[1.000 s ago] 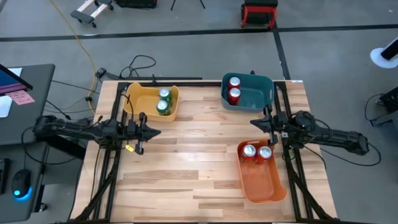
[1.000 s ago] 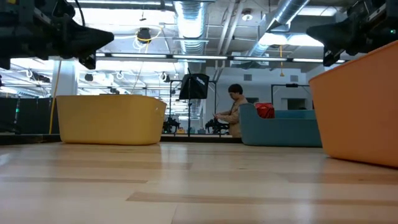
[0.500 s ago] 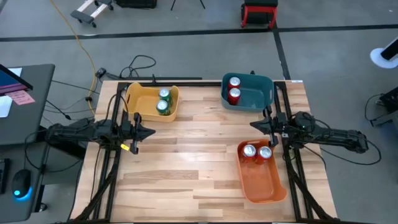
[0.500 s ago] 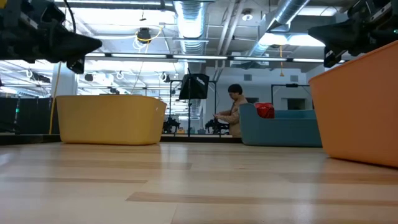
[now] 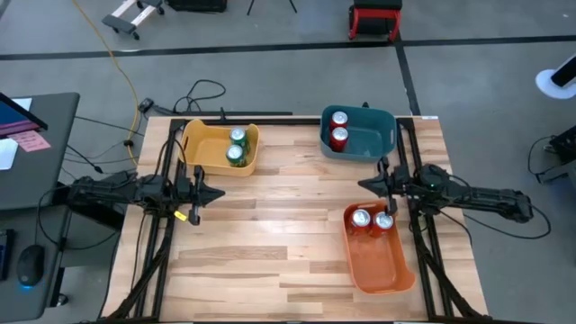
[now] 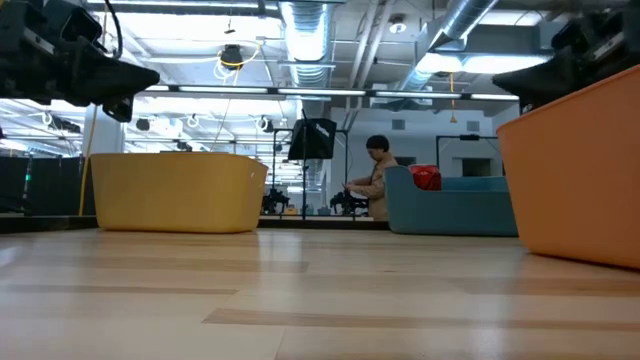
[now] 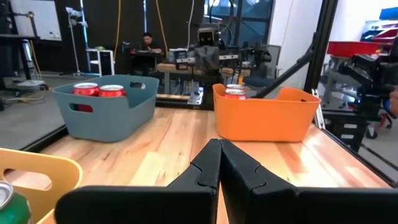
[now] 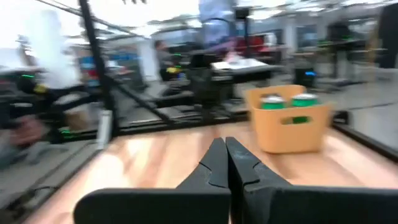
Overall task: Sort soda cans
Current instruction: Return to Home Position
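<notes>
Six soda cans stand upright in bins. Two green cans [image 5: 236, 146] are in the yellow bin [image 5: 205, 149], two red cans [image 5: 338, 129] in the teal bin [image 5: 371, 137], and two red cans [image 5: 372, 219] at the far end of the orange bin [image 5: 382, 261]. My left gripper [image 5: 219, 192] hovers shut over the table near the yellow bin's near side; its fingers [image 7: 219, 147] point toward the table's right. My right gripper [image 5: 362, 184] hovers shut between the teal and orange bins, pointing left [image 8: 222, 145]. Neither touches a can.
The three bins stand on a wooden table [image 5: 279, 234]; its middle and near-left part show bare wood. Black frame rails [image 5: 162, 225] run along both side edges. A person [image 6: 378, 185] sits in the room beyond the table's far edge.
My left gripper has drawn back a little toward the table's left edge, staying shut. My right gripper has lowered slightly, above the orange bin's far end. The cans and bins have stayed in place.
</notes>
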Motion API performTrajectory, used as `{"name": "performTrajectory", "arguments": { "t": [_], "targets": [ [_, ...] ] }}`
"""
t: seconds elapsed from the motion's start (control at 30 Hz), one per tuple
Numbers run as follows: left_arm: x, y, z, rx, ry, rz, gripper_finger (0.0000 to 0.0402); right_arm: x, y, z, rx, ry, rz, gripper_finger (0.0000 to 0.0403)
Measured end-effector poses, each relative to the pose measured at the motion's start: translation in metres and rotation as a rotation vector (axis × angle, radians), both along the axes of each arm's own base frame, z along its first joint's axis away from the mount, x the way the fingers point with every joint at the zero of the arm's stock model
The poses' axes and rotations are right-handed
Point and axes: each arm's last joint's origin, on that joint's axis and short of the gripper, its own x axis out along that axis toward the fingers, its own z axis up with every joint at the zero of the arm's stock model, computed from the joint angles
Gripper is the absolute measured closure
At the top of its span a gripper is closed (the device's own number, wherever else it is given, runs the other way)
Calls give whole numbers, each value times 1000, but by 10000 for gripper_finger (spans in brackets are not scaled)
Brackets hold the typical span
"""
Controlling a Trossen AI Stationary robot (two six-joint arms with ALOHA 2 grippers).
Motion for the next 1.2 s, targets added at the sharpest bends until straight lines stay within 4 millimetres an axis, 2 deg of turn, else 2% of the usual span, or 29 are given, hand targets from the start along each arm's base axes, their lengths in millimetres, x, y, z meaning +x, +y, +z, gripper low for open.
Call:
{"name": "performTrajectory", "arguments": {
  "t": [0.1, 0.23, 0.3, 0.57, 0.9, 1.03, 1.1, 1.2],
  "targets": [
    [0, 0, 0, -3, 1, -11, 400, 0, 1, 0, 32, 0, 40, 401],
    [0, -2, 0, -19, 0, -36, 400, 1, 3, -5, 79, 50, -25, 401],
    [0, -4, 0, -17, -2, -38, 400, 1, 7, -5, 61, 40, -64, 401],
    [-3, -8, 6, 5, -9, -23, 400, -9, 24, 8, -9, -65, -24, 401],
    [-1, -7, 2, -14, -27, 23, 400, -8, 26, -5, 15, 29, 50, 399],
    [-1, -6, 2, 46, -16, 59, 400, -8, 26, -9, 13, 65, 43, 385],
    [-1, -5, 2, 72, -14, 77, 400, -7, 25, -9, 46, 69, 41, 376],
    [-1, -5, 2, 79, -10, 84, 400, -7, 25, -9, 184, 68, 49, 366]
  ]
}}
